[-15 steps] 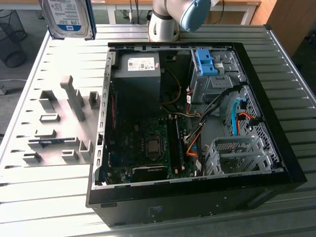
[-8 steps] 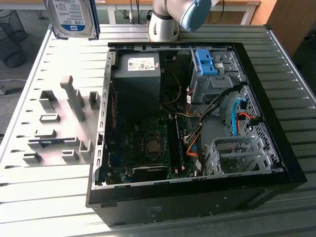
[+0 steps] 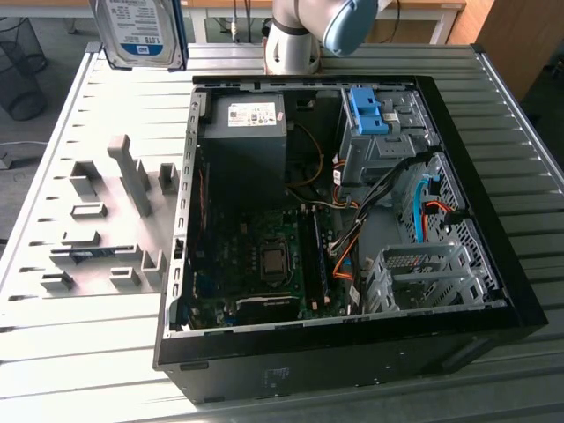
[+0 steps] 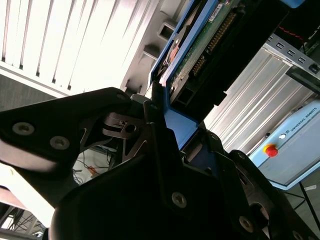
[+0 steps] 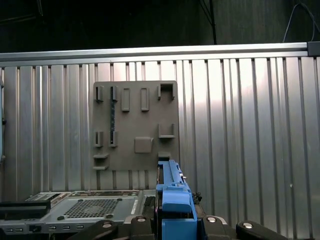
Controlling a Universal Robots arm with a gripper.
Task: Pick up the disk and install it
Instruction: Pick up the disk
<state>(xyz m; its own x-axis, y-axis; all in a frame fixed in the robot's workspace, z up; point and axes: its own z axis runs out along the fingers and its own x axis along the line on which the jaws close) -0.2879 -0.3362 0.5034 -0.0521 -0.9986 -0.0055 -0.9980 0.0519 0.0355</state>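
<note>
The disk (image 3: 141, 31) hangs high above the slatted table at the back of the exterior view's left, label side showing, with blue rails along its edges. It is well clear of the open computer case (image 3: 493, 264). In the second wrist view my gripper (image 4: 172, 125) is shut on the disk (image 4: 200, 45), whose green circuit-board underside and blue rail run away from the black fingers (image 4: 155, 107). The first wrist view shows the disk (image 5: 172, 190) edge-on as a blue rail clamped in the gripper (image 5: 172, 222).
Inside the case are a grey power-supply box (image 3: 242, 145), a blue bracket (image 3: 368, 110) on the upper drive cage and a lower metal cage (image 3: 423, 273). A grey fixture board (image 3: 106, 220) with slots lies beside the case. The arm's base (image 3: 291, 44) stands behind it.
</note>
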